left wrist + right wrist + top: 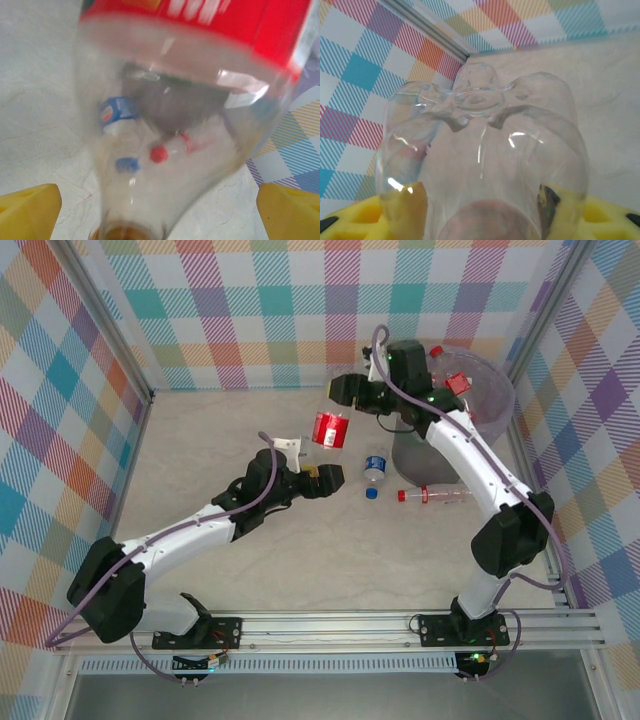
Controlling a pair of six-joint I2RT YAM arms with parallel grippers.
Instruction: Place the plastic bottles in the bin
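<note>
A clear bottle with a red label [331, 429] hangs in the air over the middle of the table. My right gripper [343, 400] is closing on it from the far side, and in the right wrist view the bottle [480, 150] sits between the yellow pads [402, 212] with its lobed base pointing away. My left gripper [325, 477] is just below it, open. In the left wrist view the bottle [190, 100] tapers toward the camera, and both yellow fingertips [27, 212] stand well apart from it. The bin [420, 455] stands at the right rear.
A blue-labelled bottle [373, 470] and a clear red-capped bottle [432, 495] lie on the table in front of the bin. A red-capped bottle [458, 383] rests inside the bin's bag. Checked walls enclose the table on three sides.
</note>
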